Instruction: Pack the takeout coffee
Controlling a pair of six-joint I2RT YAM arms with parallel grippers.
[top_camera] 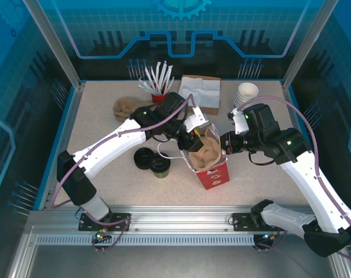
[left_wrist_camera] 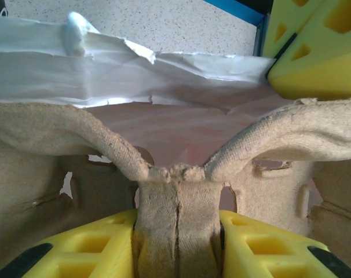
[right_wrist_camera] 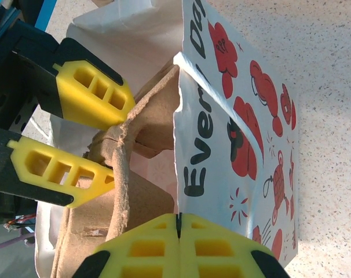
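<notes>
The takeout coffee [top_camera: 160, 166], a small olive-green cup with a black lid, stands on the table left of the bag. My left gripper [top_camera: 194, 141] [left_wrist_camera: 178, 231] is shut on the middle ridge of a brown pulp cup carrier [left_wrist_camera: 178, 197] [top_camera: 205, 152] [right_wrist_camera: 146, 121], which sits tilted inside the open mouth of the white-and-red paper bag [top_camera: 215, 174] [right_wrist_camera: 239, 116]. My right gripper [top_camera: 222, 143] [right_wrist_camera: 178, 223] is shut on the bag's torn top edge, holding that side out. The carrier's lower part is hidden in the bag.
A stack of black lids [top_camera: 144, 157] lies beside the coffee. At the back stand a red cup of straws [top_camera: 158, 81], a box of napkins [top_camera: 201, 92], stacked white cups [top_camera: 247, 92] and a spare carrier pile [top_camera: 126, 108].
</notes>
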